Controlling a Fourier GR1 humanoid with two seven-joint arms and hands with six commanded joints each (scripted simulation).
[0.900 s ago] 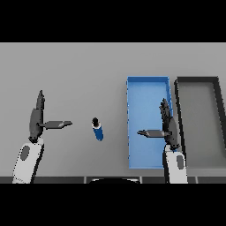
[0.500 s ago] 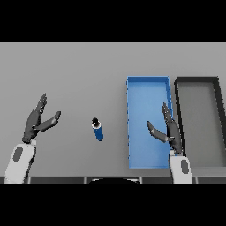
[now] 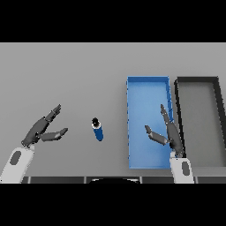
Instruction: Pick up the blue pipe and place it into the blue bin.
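Observation:
The blue pipe (image 3: 97, 129), a short blue cylinder with a dark and white end, stands upright on the grey table between the two hands. The blue bin (image 3: 148, 92) stands to its right, with nothing in it. My left hand (image 3: 40, 129) hovers open to the left of the pipe, fingers pointing up and right, well apart from it. My right hand (image 3: 170, 133) is open over the right part of the blue bin, thumb stretched left.
A dark grey bin (image 3: 198, 82) stands right beside the blue bin, at the table's right side. The table's front edge runs just below both wrists.
The left hand has swung down and inward, its fingers now tilted up and right. The right hand has tilted a little and its thumb has lowered. The pipe has not moved.

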